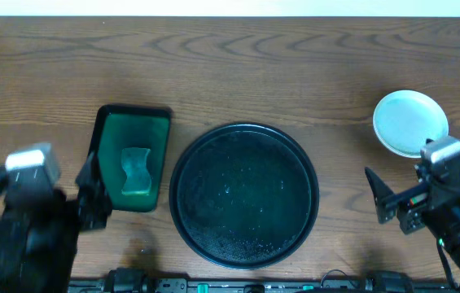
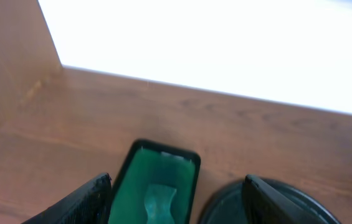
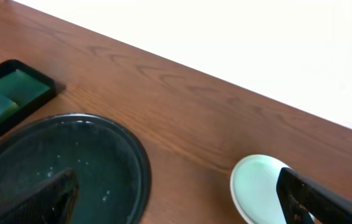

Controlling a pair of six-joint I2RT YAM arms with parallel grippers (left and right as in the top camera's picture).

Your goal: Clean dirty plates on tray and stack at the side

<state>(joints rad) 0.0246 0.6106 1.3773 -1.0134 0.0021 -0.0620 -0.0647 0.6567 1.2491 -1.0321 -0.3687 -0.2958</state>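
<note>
Plates (image 1: 409, 120) are seen in a pile on the brown table (image 1: 238, 73), far to the right and well apart from the big black tray (image 1: 244, 195). A pale green one is on top, and a white edge is seen under it. How many are piled cannot be told. Small shiny specks are seen on the black tray. A small green tray (image 1: 132, 159) is placed just left of it, with a green sponge (image 1: 137, 169) laid inside. The left gripper (image 1: 95, 195) is held beside the small green tray, its fingers spread apart around nothing. The right gripper (image 1: 376, 195) is held near the pile, spread apart too, with nothing gripped.
</note>
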